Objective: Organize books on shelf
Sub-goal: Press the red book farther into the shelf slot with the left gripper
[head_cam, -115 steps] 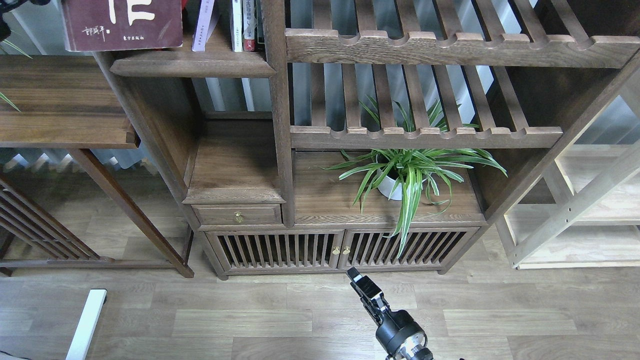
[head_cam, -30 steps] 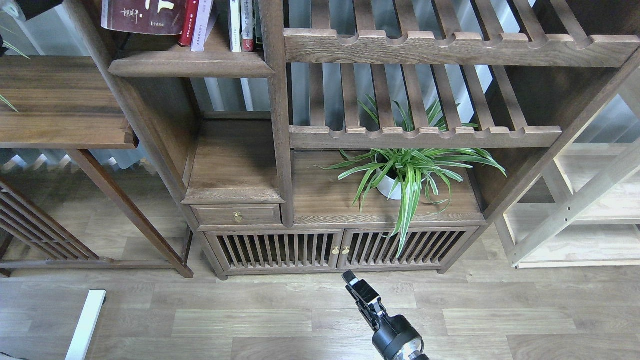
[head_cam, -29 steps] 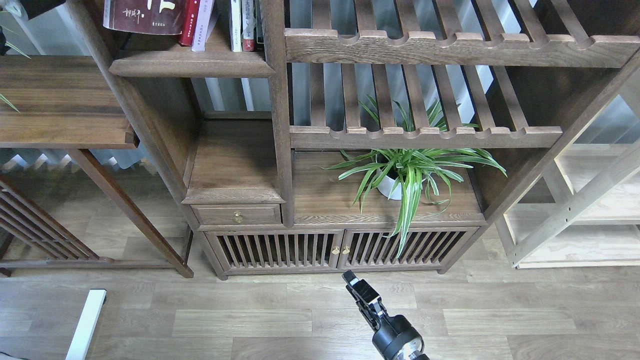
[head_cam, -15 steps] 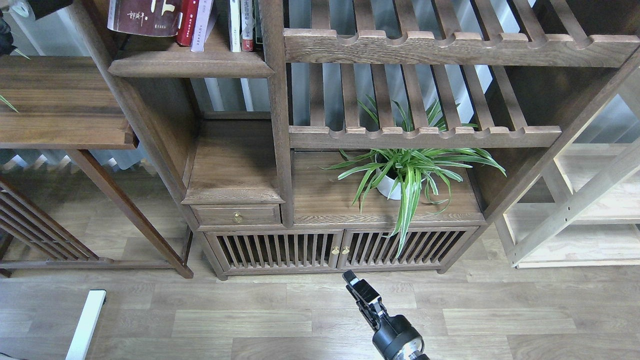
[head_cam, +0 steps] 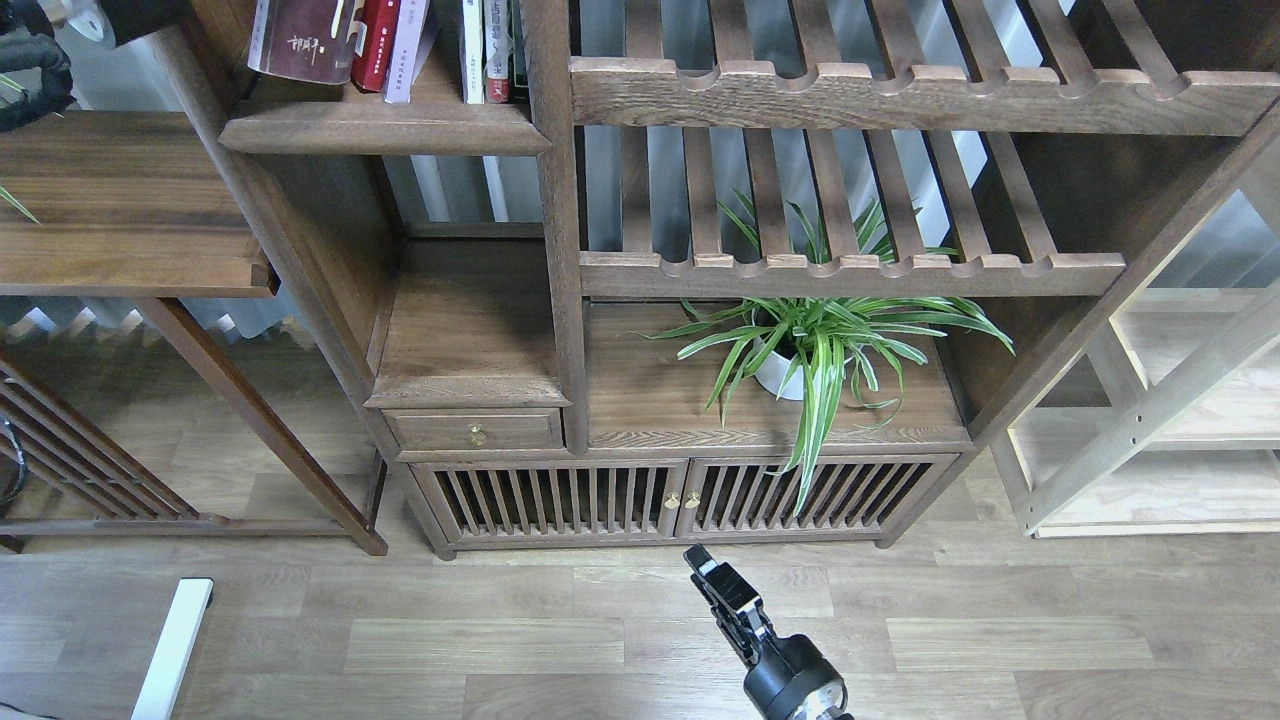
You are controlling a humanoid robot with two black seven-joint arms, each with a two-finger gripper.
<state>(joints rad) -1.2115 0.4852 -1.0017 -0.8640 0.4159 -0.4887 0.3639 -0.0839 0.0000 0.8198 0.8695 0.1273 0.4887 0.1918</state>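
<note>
The maroon book (head_cam: 300, 40) stands nearly upright at the left end of the dark-brown shelf board (head_cam: 385, 127), leaning against a thin red book (head_cam: 375, 40). A lilac-white volume (head_cam: 406, 50) and white volumes (head_cam: 473, 50) stand further right. A dark part of my left arm (head_cam: 140, 15) shows at the top-left corner, just left of the maroon book. Its fingers are cut off by the top edge, so any hold on the book is hidden. My right gripper (head_cam: 705, 565) hangs low over the floor in front of the cabinet, holding nothing, its fingers too dark to tell apart.
Slatted racks with scalloped rails (head_cam: 850, 272) fill the right of the bookcase. A potted spider plant (head_cam: 800, 355) stands on the cabinet top. There is a small drawer (head_cam: 475, 430), a side table (head_cam: 120, 200) at left and a pale rack (head_cam: 1180, 420) at right.
The maroon book has moved right and turned from facing me to nearly upright against the red book. My left arm moved right with it. The right arm barely moved.
</note>
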